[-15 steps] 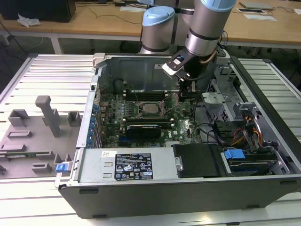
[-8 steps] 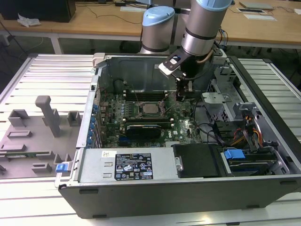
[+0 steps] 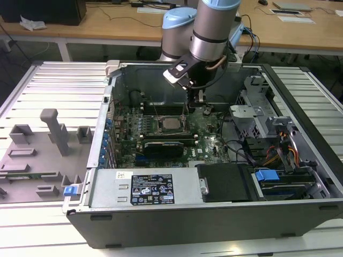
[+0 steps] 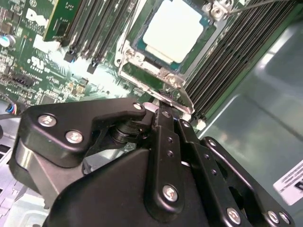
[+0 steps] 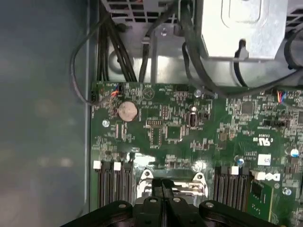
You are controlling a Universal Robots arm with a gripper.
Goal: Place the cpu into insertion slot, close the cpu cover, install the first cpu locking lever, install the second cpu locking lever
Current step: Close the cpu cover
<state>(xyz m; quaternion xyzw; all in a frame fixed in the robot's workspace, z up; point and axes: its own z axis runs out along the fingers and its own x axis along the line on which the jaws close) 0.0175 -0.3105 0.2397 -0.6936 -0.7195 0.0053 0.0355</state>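
**Exterior view:** At the centre of the frame, the small square silver-topped cpu (image 3: 171, 124) lies flat in the square black-framed insertion slot (image 3: 160, 127). The slot sits on the green motherboard (image 3: 209, 136) of an open grey computer case (image 3: 214, 225). The arm's black gripper (image 3: 198, 106) hangs just up and right of the chip in the frame, reaching down inside the case walls.

**Second wrist view:** The thin square steel cpu cover (image 4: 151, 71) lies down around the chip with its cut-out baring the metal top — apparently closed, ready for clamping. The gripper (image 4: 160, 112) hovers close over the cover's edge tab. Its fingers (image 4: 166, 142) are drawn together with nothing seen between them, probably to form one narrow tip beside the long black memory slots (image 4: 90, 28). A thin bright wire rod (image 4: 255, 4), likely a locking lever, runs off the far corner.

**First wrist view:** The gripper (image 5: 162, 185) points at the socket's near edge — fingers pressed together.
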